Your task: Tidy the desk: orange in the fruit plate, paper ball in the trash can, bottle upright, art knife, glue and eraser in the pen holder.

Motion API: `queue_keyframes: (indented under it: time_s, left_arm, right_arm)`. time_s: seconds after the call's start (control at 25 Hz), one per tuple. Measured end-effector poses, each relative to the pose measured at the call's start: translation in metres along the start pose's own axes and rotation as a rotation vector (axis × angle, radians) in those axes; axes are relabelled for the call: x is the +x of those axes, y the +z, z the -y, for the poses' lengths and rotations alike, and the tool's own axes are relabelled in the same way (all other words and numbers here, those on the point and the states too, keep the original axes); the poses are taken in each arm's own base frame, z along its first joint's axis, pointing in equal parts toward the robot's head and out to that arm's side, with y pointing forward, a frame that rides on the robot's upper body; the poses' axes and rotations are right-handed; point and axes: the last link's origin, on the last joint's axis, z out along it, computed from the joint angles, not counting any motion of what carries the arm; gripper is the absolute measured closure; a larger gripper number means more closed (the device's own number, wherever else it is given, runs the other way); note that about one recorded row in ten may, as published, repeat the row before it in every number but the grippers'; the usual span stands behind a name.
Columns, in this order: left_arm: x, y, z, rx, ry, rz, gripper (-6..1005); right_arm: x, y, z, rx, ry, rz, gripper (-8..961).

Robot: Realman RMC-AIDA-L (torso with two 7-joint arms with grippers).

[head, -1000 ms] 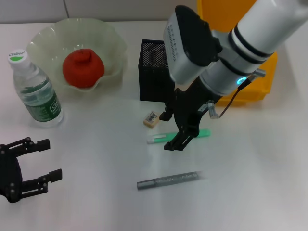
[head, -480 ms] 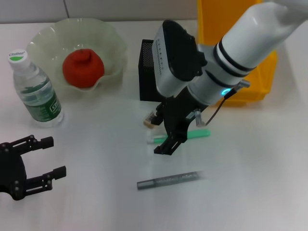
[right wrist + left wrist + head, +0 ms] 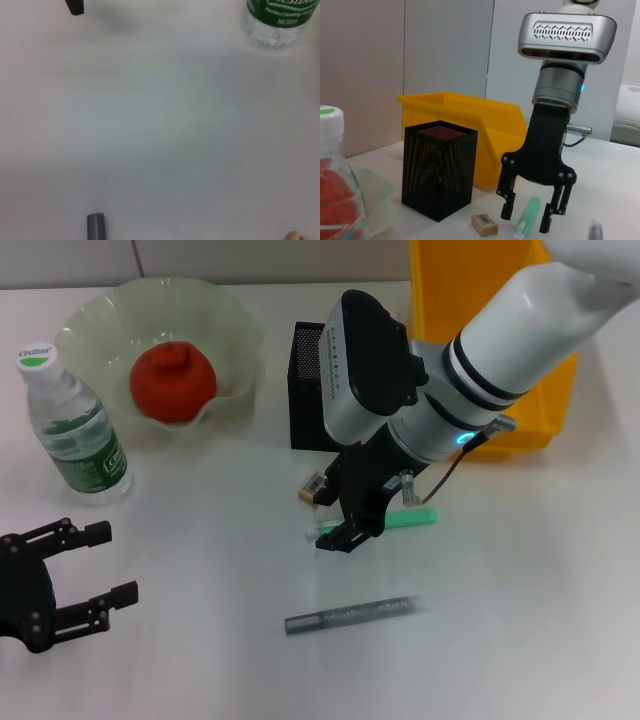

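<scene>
My right gripper (image 3: 335, 512) hangs open low over the desk, its fingers on either side of the green glue (image 3: 405, 519) near its white end. The beige eraser (image 3: 314, 486) lies just beside one finger, in front of the black mesh pen holder (image 3: 318, 390). Nearer the front lies the grey art knife (image 3: 350, 615). The orange (image 3: 172, 380) sits in the pale-green fruit plate (image 3: 235, 325). The bottle (image 3: 75, 430) stands upright at the left. Behind the right arm is the yellow trash can (image 3: 450, 280). The paper ball is out of view. My left gripper (image 3: 108, 562) rests open at the front left.
The left wrist view shows the right gripper (image 3: 526, 218) straddling the glue (image 3: 530, 210), with the eraser (image 3: 485, 223), pen holder (image 3: 439, 175) and trash can (image 3: 470, 120) behind. Bare desk lies between the left gripper and the art knife.
My right gripper has moved left along the glue toward its white end and the eraser, and come lower. The left gripper has shifted slightly.
</scene>
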Motion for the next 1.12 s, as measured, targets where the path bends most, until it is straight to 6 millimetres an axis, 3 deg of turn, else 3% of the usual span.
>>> queue_keyframes:
  time_s: [0.04, 0.92, 1.04, 1.12]
  left_arm:
    - [0.000, 0.000, 0.000, 0.000, 0.000, 0.000, 230]
    - [0.002, 0.002, 0.000, 0.007, 0.000, -0.017, 231]
    - [0.002, 0.002, 0.001, 0.007, 0.000, -0.019, 231]
    - [0.002, 0.002, 0.001, 0.007, 0.000, -0.020, 230]
  right_arm:
    - [0.001, 0.000, 0.000, -0.001, 0.002, 0.000, 385]
    - [0.012, 0.008, -0.002, 0.001, 0.023, -0.017, 477]
    - [0.012, 0.008, -0.002, 0.002, 0.022, -0.018, 566]
    - [0.012, 0.008, -0.002, 0.003, 0.023, -0.018, 565]
